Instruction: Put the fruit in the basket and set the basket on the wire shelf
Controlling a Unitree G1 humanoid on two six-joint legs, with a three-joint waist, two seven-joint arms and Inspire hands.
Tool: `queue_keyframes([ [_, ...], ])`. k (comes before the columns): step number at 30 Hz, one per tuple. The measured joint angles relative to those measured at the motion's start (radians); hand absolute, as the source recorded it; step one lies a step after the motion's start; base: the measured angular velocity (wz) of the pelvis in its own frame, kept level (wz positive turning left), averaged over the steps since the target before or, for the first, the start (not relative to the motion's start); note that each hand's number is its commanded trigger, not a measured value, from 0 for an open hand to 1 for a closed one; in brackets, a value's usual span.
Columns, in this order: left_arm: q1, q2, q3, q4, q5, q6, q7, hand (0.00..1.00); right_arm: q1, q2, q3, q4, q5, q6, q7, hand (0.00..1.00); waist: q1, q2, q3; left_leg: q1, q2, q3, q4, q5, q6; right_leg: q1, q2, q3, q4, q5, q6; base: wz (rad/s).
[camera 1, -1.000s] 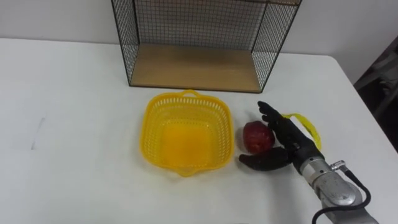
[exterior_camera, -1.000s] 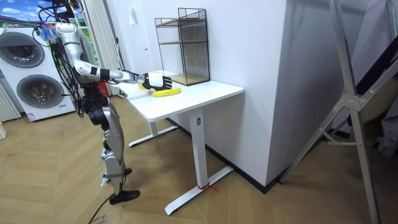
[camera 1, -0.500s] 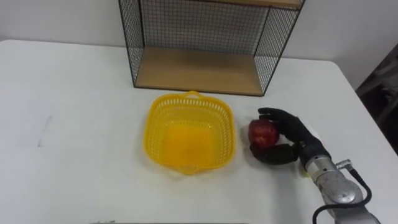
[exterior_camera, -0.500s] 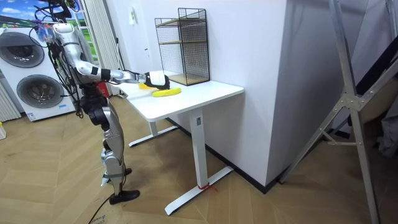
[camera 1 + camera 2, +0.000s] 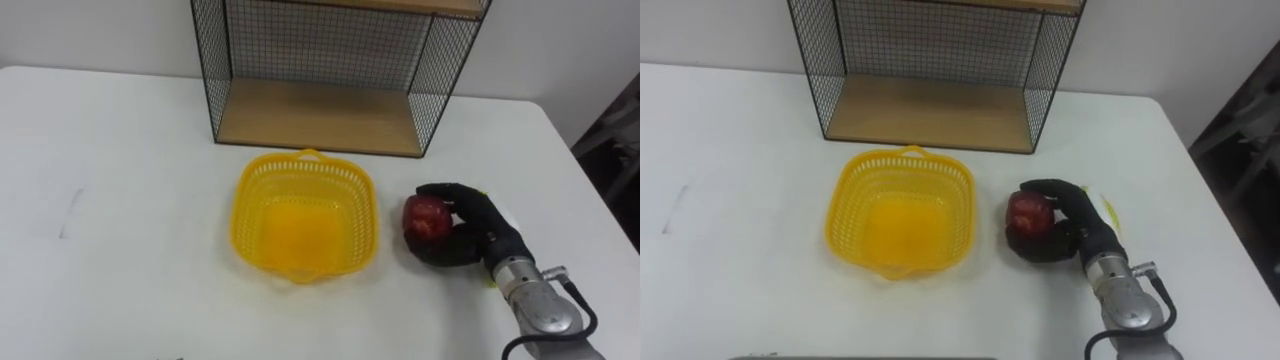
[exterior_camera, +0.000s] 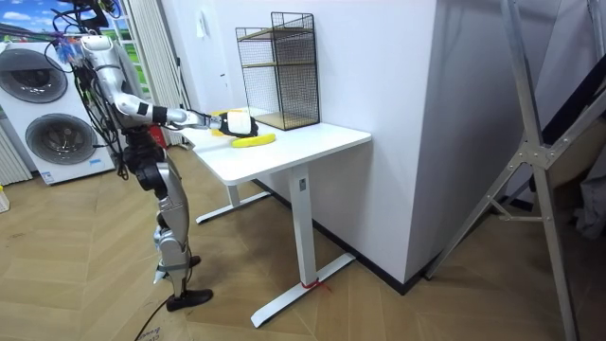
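A red apple [image 5: 424, 215] [image 5: 1028, 212] rests on the white table to the right of the empty yellow basket [image 5: 305, 214] [image 5: 900, 208]. My right hand [image 5: 470, 226] [image 5: 1070, 226] has its fingers and thumb curled round the apple. A yellow banana [image 5: 1106, 212] lies mostly hidden behind that hand; the room view shows the banana [image 6: 254, 140] on the table. The wire shelf [image 5: 330, 70] [image 5: 935, 70] with a wooden board stands at the back of the table, just beyond the basket.
The white table [image 5: 120, 180] has open room to the left of the basket. Its right edge [image 5: 590, 180] is close to my right hand. In the room view I stand at the table's side, and washing machines [image 6: 47, 114] are behind me.
My right hand went from open beside the apple to shut round it. The banana became hidden behind the hand.
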Motion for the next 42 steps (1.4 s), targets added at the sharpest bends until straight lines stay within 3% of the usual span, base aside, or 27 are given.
queue_keyframes([
  [4,0.006,0.000,0.001,0.002,0.002,0.000,0.004,0.00,0.017,0.000,-0.010,-0.036,0.028,0.018,0.022,1.00,-0.004,0.008,-0.0019,0.000,0.000,-0.001,0.001,0.000,0.000,0.000,0.000,0.002,0.002,0.000,0.000,0.00],
  [8,0.023,-0.001,0.002,0.005,0.026,0.000,0.009,0.00,0.053,-0.001,-0.013,-0.126,0.038,0.044,0.047,1.00,-0.007,0.017,0.0027,-0.001,0.000,0.001,0.001,0.000,0.000,-0.004,0.000,0.006,0.004,0.000,0.000,-0.01],
  [10,0.027,-0.003,0.002,0.005,0.028,0.000,0.013,0.00,0.053,-0.001,-0.023,-0.166,0.045,0.045,0.050,1.00,-0.011,0.025,0.0063,0.000,0.000,0.004,0.000,0.000,0.000,-0.005,0.001,0.012,0.005,0.000,0.000,-0.05],
  [14,0.038,-0.017,0.023,0.005,0.029,-0.001,0.019,0.00,0.048,0.000,-0.054,-0.273,0.070,0.046,0.051,1.00,-0.017,0.035,0.0062,0.000,0.000,0.019,-0.001,0.000,0.000,-0.021,0.001,0.030,0.016,0.000,0.000,-0.10],
  [23,0.046,-0.017,0.021,0.007,0.028,-0.001,0.016,0.00,0.047,0.004,-0.083,-0.473,0.067,0.047,0.023,1.00,-0.023,0.016,0.0062,-0.001,0.000,0.026,-0.006,0.000,0.000,-0.023,0.002,0.042,0.013,0.000,0.000,-0.03],
  [29,0.036,-0.017,0.018,0.008,0.026,-0.001,0.016,0.00,0.046,0.003,-0.079,-0.557,0.061,0.047,0.021,1.00,-0.020,0.021,0.0067,-0.001,0.001,0.026,-0.006,0.000,0.000,-0.022,0.004,0.044,0.013,0.000,0.000,0.00],
  [33,0.023,-0.017,0.013,0.008,0.036,-0.001,0.016,0.00,0.044,0.002,-0.026,-0.630,-0.015,0.047,0.024,1.00,0.006,0.020,0.0060,-0.008,0.002,0.029,-0.005,0.000,0.000,-0.035,0.005,0.043,0.018,0.001,-0.002,-0.02],
  [38,-0.006,-0.009,-0.030,0.012,0.035,0.000,-0.001,0.00,0.025,0.002,0.080,-0.630,-0.111,0.053,0.083,1.00,0.012,0.020,0.0074,-0.015,0.002,0.026,-0.005,0.000,0.000,-0.038,0.005,0.041,0.018,0.002,-0.002,0.00],
  [42,-0.023,-0.006,-0.040,0.019,0.036,0.001,-0.019,0.00,0.024,0.002,0.104,-0.627,-0.141,0.086,0.134,1.00,0.030,0.024,0.0098,-0.017,0.003,0.025,-0.006,0.000,0.000,-0.040,0.005,0.040,0.018,0.002,-0.002,0.00],
])
